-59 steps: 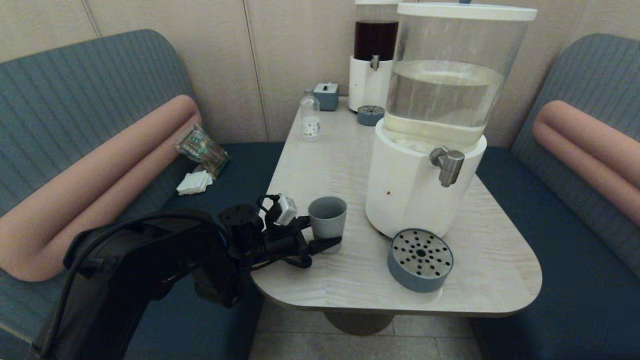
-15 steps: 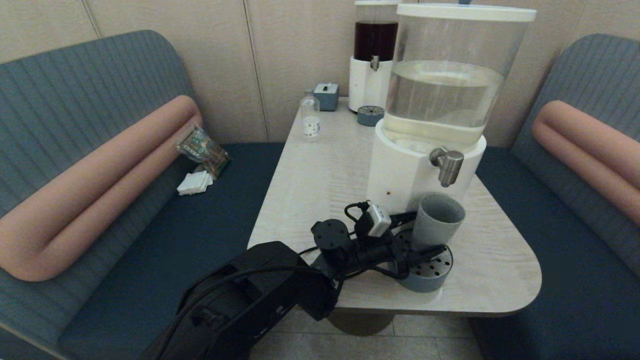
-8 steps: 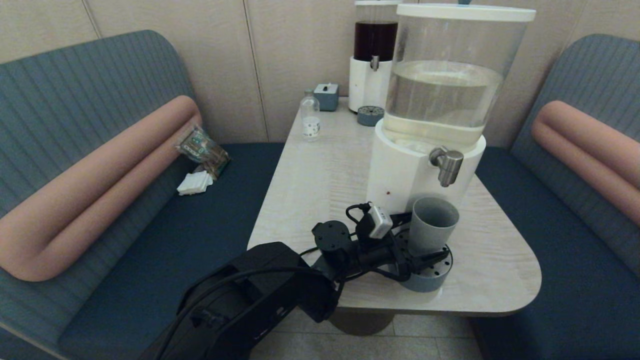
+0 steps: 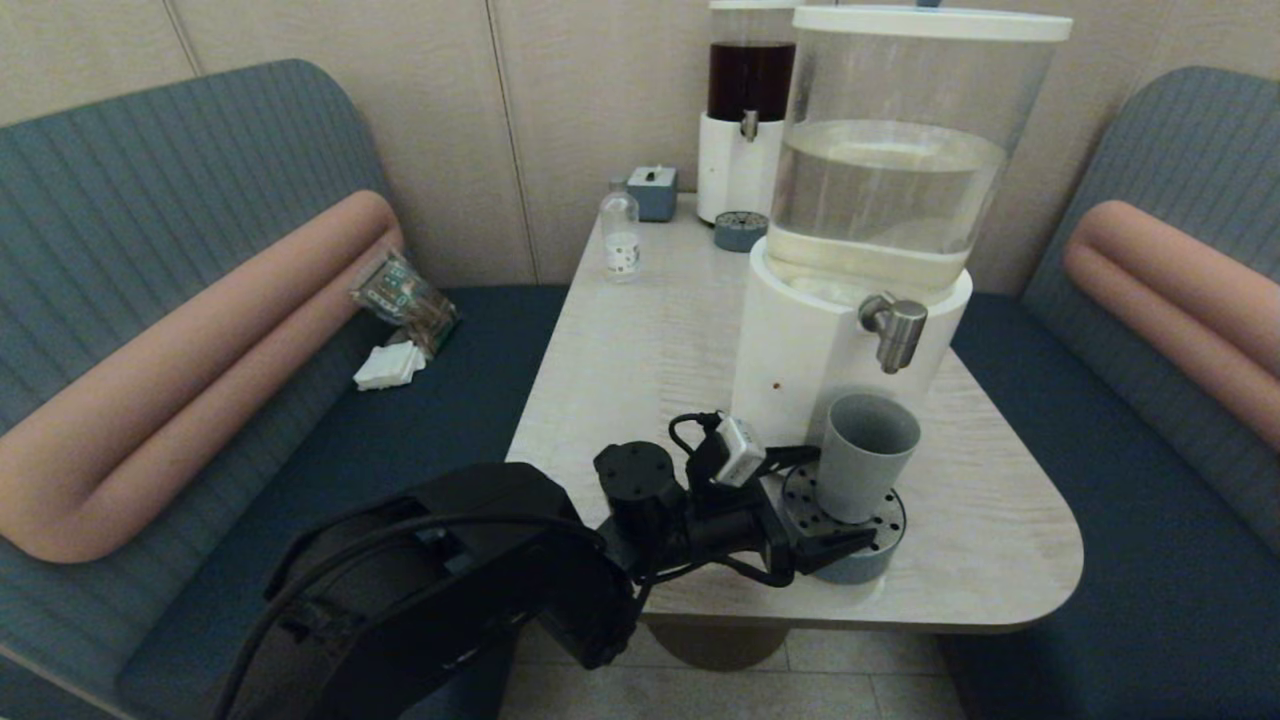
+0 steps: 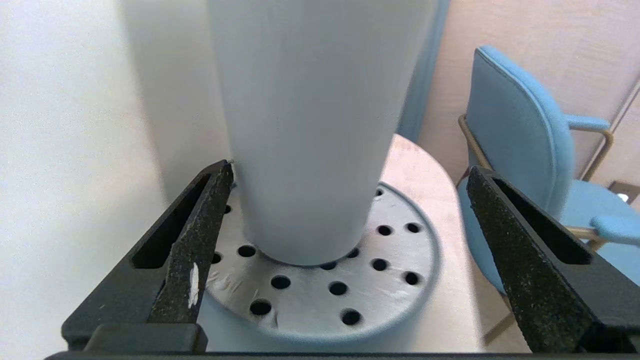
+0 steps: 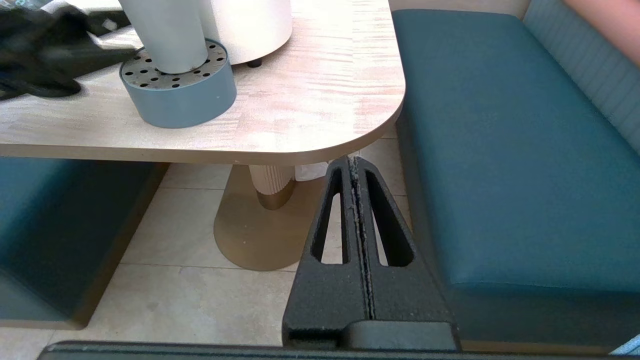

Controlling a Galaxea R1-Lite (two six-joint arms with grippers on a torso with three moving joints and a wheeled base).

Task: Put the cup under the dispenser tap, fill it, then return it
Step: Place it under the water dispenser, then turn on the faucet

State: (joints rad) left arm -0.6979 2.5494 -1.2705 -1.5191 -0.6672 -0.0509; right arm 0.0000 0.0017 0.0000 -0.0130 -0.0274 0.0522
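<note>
The grey-blue cup (image 4: 866,455) stands upright on the round perforated drip tray (image 4: 852,572), just below the steel dispenser tap (image 4: 895,332) of the big white-based dispenser (image 4: 820,370). My left gripper (image 4: 845,495) is open at tray height. Its fingers (image 5: 200,240) flank the cup's (image 5: 310,125) base with a gap on each side and do not grip it. The left wrist view shows the tray (image 5: 350,295) under the open left gripper (image 5: 348,170). My right gripper (image 6: 354,162) hangs shut and empty below the table edge, out of the head view.
A small clear bottle (image 4: 620,240), a small grey-blue box (image 4: 652,190), a dark-liquid dispenser (image 4: 745,120) and a second small tray (image 4: 741,230) stand at the table's (image 4: 640,350) far end. Blue benches flank the table; the tray sits near its front edge.
The cup, held upright on the tray a second ago, now stands free on it. My left gripper has opened, let go of it and drawn back slightly towards me.
</note>
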